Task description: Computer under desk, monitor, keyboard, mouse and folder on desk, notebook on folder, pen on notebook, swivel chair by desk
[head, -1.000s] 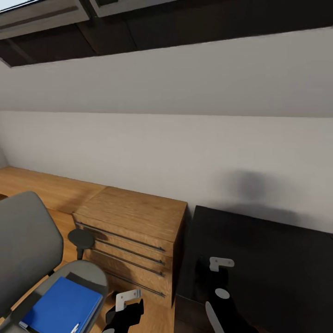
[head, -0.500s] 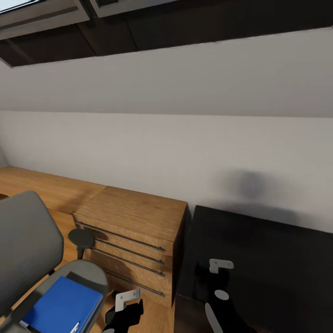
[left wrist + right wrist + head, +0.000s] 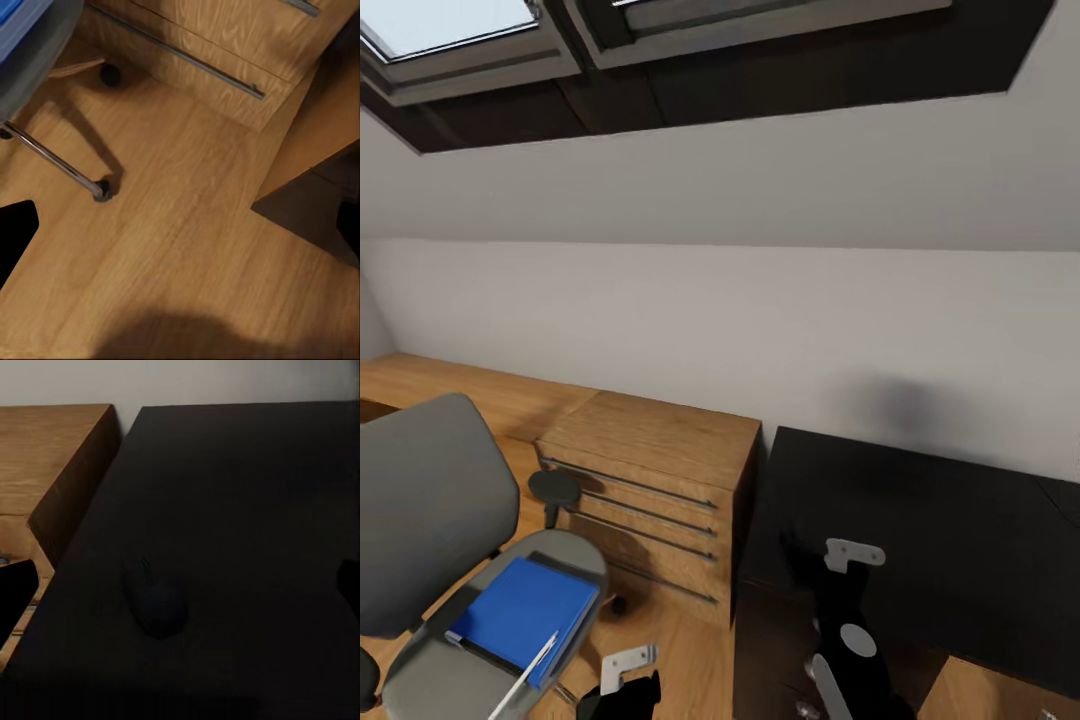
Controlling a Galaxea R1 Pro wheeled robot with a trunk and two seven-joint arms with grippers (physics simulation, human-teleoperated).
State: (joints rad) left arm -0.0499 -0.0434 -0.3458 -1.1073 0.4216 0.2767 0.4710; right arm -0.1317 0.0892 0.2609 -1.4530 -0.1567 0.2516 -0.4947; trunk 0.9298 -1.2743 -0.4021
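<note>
- The folder (image 3: 523, 617) lies flat on the seat of the swivel chair (image 3: 430, 500) at the near left of the head view, with the pen (image 3: 524, 672) lying across its near right corner.
- A black armrest pad (image 3: 555, 487) stands just right of the seat, between the chair and a light wooden drawer unit (image 3: 650, 490) with long metal handles.
- The drawer unit stands against the white wall, touching or just beside the left end of the glossy black desk (image 3: 920, 520), whose surface runs off to the right.
- The left claw (image 3: 622, 680) hangs low over the wooden floor (image 3: 195, 225) between chair and drawer unit; its wrist view shows dark fingertips (image 3: 16, 229) at opposite edges, so it is spread wide and holds nothing.
- That wrist view also shows a chrome chair spoke (image 3: 56, 161) ending in a caster, and the bottom drawer's handle.
- The right claw (image 3: 850, 570) hovers over the desk's near left part; its dark fingertips (image 3: 15, 592) likewise sit at opposite edges, wide open and empty.
- The right wrist view shows a dim rounded dark shape (image 3: 157, 600) on the black surface, too dark to identify; the head view does not resolve it.
</note>
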